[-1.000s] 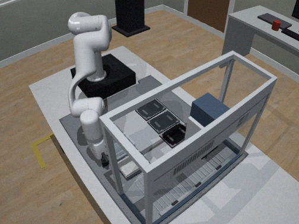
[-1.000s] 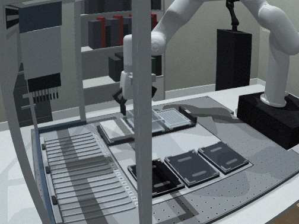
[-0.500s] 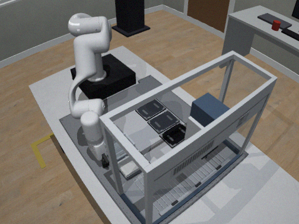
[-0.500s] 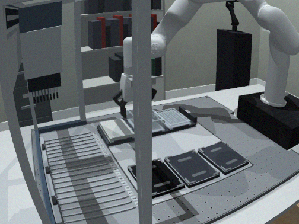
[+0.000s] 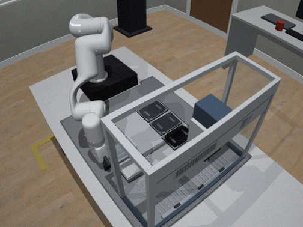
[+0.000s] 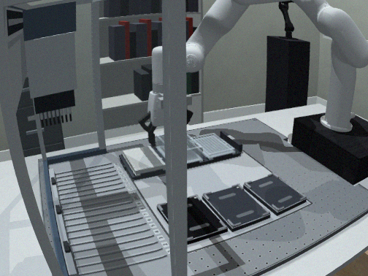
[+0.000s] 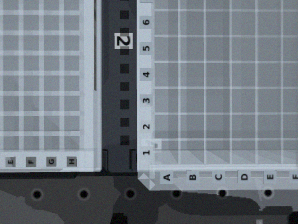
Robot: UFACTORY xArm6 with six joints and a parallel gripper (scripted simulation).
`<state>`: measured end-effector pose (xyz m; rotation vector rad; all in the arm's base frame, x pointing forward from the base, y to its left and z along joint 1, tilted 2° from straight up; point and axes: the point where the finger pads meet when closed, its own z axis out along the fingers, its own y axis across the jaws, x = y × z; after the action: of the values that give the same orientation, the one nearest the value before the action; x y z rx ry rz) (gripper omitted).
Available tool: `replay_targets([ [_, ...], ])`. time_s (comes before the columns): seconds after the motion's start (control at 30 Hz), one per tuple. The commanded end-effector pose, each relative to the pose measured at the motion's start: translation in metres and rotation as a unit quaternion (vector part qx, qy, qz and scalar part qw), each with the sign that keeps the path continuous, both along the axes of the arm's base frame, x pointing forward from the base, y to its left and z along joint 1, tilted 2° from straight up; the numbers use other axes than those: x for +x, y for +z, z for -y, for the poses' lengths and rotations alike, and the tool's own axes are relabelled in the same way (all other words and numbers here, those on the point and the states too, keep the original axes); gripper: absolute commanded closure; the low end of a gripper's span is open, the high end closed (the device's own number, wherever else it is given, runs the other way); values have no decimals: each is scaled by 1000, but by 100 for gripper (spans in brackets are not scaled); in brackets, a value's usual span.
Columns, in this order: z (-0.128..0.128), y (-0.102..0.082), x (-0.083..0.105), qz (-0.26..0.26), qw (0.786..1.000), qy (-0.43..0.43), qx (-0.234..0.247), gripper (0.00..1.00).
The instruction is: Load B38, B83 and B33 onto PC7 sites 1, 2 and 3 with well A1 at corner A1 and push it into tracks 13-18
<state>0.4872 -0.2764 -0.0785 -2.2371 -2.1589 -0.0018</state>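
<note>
- Pincer (image 5: 106, 164) stands wide open and holds nothing. It hangs low, pointing straight down.
- Directly under the pincer lies the carrier (image 6: 146, 174), on the flat area in front of the rails (image 6: 95, 215).
- Three plates sit on the carrier in a row, so the loading part looks finished, in my judgement.
- In the wrist view, the dark bar of the carrier with the label 2 (image 7: 123, 41) is right below the pincer. One plate (image 7: 220, 90) lies to one side of this bar and another plate (image 7: 45, 75) to the other side.
- The first plate shows its corner of row A and column 1 (image 7: 150, 176) close to the bar. Which plate is which, I cannot tell for sure.
- The three nests (image 6: 234, 208) are well apart from the pincer, on the far side of the carrier from it, and they look dark and hollow, with no plate in them.
- The rails are beside the pincer, past one end of the carrier, and nothing is in them yet.
- I judge the step in hand to be a check or an approach to the loaded carrier.
- The next move probably needs a contact on the carrier body or its handle (image 6: 231, 143), to turn it in line with the tracks and push it in without disturbing the plates.
</note>
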Motion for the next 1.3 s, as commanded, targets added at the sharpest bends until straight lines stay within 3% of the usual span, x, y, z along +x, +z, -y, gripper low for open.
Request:
replay_targets([
  [0.0, 0, 2, 2, 2, 1000, 0, -1, 0],
  [1.27, -17, 3, 3, 2, 1000, 0, -1, 0],
])
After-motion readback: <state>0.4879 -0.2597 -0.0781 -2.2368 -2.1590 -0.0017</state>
